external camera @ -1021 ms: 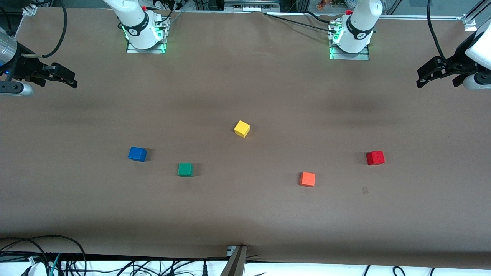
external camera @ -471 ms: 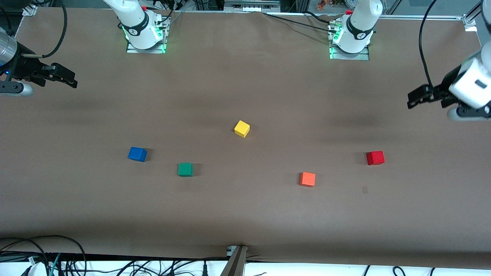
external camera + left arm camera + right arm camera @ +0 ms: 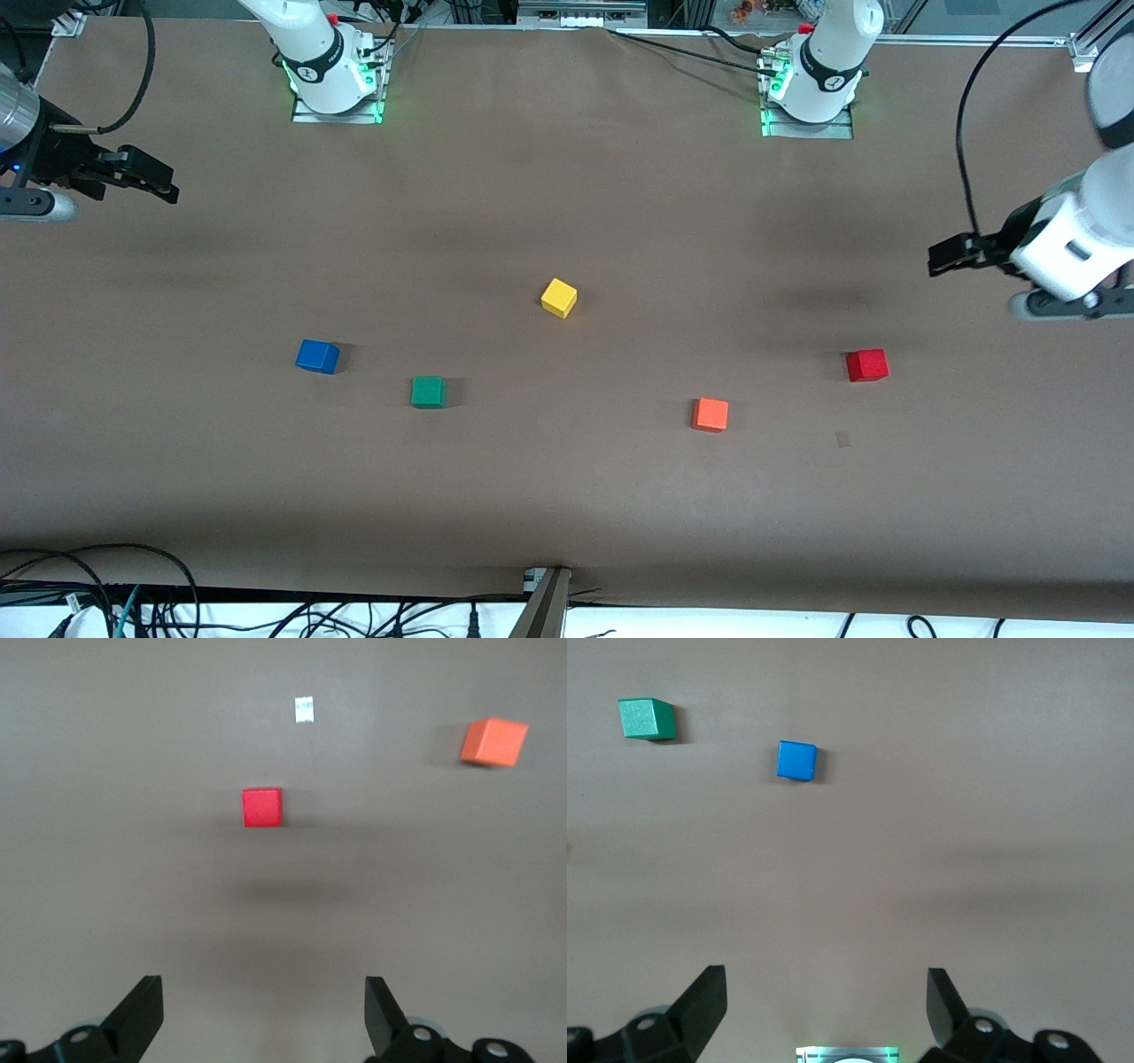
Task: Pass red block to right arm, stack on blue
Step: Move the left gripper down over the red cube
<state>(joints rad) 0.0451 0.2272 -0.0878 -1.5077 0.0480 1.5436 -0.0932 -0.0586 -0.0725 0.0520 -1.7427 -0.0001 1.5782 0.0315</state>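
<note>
The red block (image 3: 866, 364) sits on the table toward the left arm's end; it also shows in the left wrist view (image 3: 262, 806). My left gripper (image 3: 941, 257) hangs in the air over bare table at that end, open and empty (image 3: 263, 992), apart from the red block. The blue cube (image 3: 317, 356) sits toward the right arm's end and shows in the right wrist view (image 3: 797, 760). My right gripper (image 3: 164, 186) waits in the air at the right arm's end, open and empty (image 3: 824, 979).
A green cube (image 3: 428, 391) lies beside the blue one, slightly nearer the front camera. A yellow cube (image 3: 559, 298) lies mid-table. An orange cube (image 3: 710, 414) lies near the red block, toward the table's middle. A small pale tag (image 3: 842, 439) lies on the table.
The left arm has swung its gripper from the table's end edge toward the red block. The right arm and all cubes have not moved.
</note>
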